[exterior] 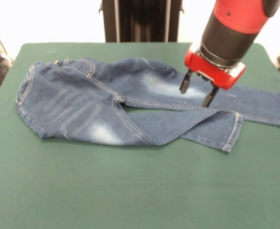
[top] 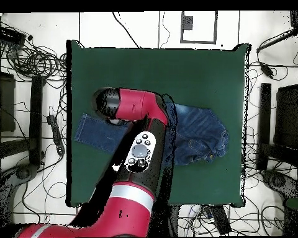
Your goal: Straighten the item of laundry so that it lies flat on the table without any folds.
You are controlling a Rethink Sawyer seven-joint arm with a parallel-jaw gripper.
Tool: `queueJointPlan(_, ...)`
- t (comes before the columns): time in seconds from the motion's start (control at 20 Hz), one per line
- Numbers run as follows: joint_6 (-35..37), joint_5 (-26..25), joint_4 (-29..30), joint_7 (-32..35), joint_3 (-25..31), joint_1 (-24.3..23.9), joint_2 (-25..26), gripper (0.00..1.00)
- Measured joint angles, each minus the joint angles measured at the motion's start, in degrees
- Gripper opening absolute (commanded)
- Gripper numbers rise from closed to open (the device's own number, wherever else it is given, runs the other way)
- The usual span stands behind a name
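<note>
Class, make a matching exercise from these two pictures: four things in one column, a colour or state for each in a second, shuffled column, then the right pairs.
Things:
1. jeans
2. table
3. gripper
4. arm

Colour or state:
A. dark green covering
B. open, fingers just above a trouser leg
C. red and black, reaching across the table
D. blue denim, legs lying side by side

Pairs: 1-D, 2-A, 3-B, 4-C
</note>
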Motion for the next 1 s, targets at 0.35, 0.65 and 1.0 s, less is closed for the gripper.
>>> queueJointPlan(0.35, 0.9, 0.0, -1.4, 0.0, 0.2, -0.1, -0.1, 1.0)
queueJointPlan(0.65, 0.9, 0.0, -1.7, 0.0, 0.6, -0.1, 0.0, 1.0)
queueJointPlan(1.0, 0.9, 0.0, -1.7, 0.0, 1.2, 0.0, 0.1, 1.0)
